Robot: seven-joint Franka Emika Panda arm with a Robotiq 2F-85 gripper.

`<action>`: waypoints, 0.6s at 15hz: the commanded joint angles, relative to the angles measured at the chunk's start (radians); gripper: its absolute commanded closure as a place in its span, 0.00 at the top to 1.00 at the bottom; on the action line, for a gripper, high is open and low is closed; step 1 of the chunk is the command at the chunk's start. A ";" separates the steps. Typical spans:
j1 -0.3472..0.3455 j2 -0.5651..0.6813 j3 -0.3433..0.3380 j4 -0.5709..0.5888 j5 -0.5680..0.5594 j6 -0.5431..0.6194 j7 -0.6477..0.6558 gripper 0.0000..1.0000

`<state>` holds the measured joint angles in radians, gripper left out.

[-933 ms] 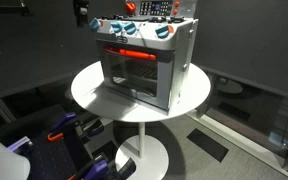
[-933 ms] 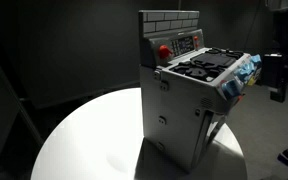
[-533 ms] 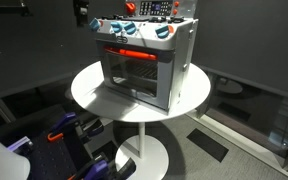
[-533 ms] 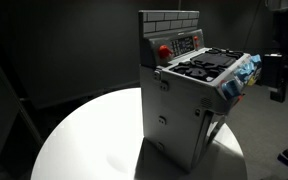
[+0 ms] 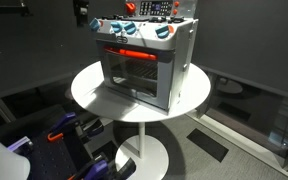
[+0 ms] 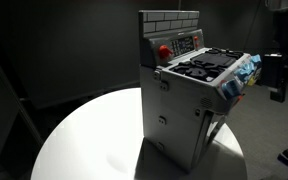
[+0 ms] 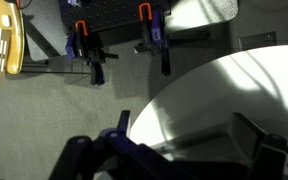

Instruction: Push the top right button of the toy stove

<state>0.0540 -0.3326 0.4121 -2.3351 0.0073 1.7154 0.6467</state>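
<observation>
The gripper (image 7: pixel 181 135) comes in from the bottom of the wrist view. Its two dark fingers (image 7: pixel 112 138) are spread wide above the rim of the round white worktop (image 7: pixel 234 90). At the upper left of that view are orange-and-blue clamps (image 7: pixel 84 45), with grey floor (image 7: pixel 54 110) below them.

In both exterior views the toy stove (image 5: pixel 144 60) (image 6: pixel 189 105) stands upright at mid-frame on the worktop, brick-patterned backsplash (image 6: pixel 169 22) at the top. In an exterior view its glass door (image 5: pixel 134 72) is closed under the glowing red strip and faces the lower left; a dark rack can be made out behind the glass. In an exterior view the knob panel (image 6: pixel 239 75) faces the right edge.
</observation>
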 commanded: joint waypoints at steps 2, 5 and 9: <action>0.050 -0.008 -0.056 0.015 -0.003 -0.004 -0.005 1.00; 0.061 -0.028 -0.085 0.036 0.001 -0.004 -0.014 1.00; 0.054 -0.056 -0.117 0.072 -0.004 0.017 -0.011 1.00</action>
<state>0.1037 -0.3625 0.3258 -2.2947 0.0070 1.7208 0.6440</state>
